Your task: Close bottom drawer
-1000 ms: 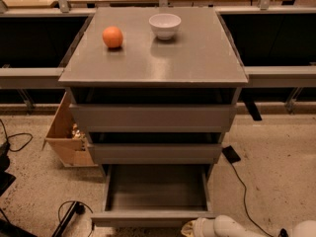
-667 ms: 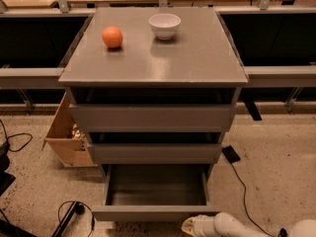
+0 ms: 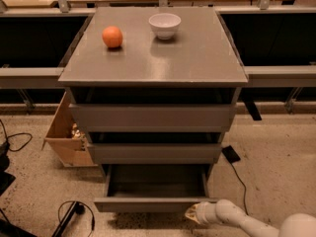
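A grey three-drawer cabinet (image 3: 228, 132) stands on a speckled floor (image 3: 276, 147), and its flat grey top surface (image 3: 197, 58) is the broadest thing in view. Beneath it, the widest, tallest grey drawer front (image 3: 153, 116) and the mid-sized grey drawer front (image 3: 154, 152) each sit slightly out from the body. The bottom drawer (image 3: 148, 204), grey with a plain handle-less front, is lowest of the three and pulled well out, so its bare inside shows. A light wooden open box (image 3: 64, 132) leans against the cabinet's left side. The robot's white rounded arm (image 3: 237, 218) enters from the lower right. A white ceramic bowl (image 3: 165, 24) and a round orange fruit (image 3: 112, 36) rest apart on the surface. The hand (image 3: 195, 213) is at the right end of the bottom drawer's front; whether it is wide or narrow cannot be told
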Tool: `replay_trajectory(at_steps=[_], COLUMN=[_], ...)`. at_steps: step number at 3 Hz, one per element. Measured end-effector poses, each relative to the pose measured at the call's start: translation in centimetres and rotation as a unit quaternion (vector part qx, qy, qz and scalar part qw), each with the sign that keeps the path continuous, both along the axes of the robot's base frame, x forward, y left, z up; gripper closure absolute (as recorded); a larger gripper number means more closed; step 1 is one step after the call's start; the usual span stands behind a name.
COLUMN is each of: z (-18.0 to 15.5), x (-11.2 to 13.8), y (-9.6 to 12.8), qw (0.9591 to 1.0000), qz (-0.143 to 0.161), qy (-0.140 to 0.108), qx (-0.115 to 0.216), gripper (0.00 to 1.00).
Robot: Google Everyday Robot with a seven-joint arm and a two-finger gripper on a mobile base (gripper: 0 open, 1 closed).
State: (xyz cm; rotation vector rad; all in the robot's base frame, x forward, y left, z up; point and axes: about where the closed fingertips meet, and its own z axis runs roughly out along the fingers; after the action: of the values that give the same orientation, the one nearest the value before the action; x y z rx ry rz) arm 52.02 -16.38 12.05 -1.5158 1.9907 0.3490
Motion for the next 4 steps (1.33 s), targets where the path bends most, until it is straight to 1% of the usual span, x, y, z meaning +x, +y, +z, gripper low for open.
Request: replay_trajectory(at_steps=[1,2,3,4], z=[0.0,0.8,1.1,1.9], x=[0.1,3.9,5.0,8.4], y=[-0.1,-1.1,-1.3,-2.0], qw=[1.0,0.9999,0.9998,0.9994], qz=[0.0,-0.005,-0.005,-0.008], qy=[-0.001,-0.016,-0.02,-0.033], qx=[-0.001,-0.005,-0.006,-0.008], gripper=[1.0,1.0,1.0,1.0])
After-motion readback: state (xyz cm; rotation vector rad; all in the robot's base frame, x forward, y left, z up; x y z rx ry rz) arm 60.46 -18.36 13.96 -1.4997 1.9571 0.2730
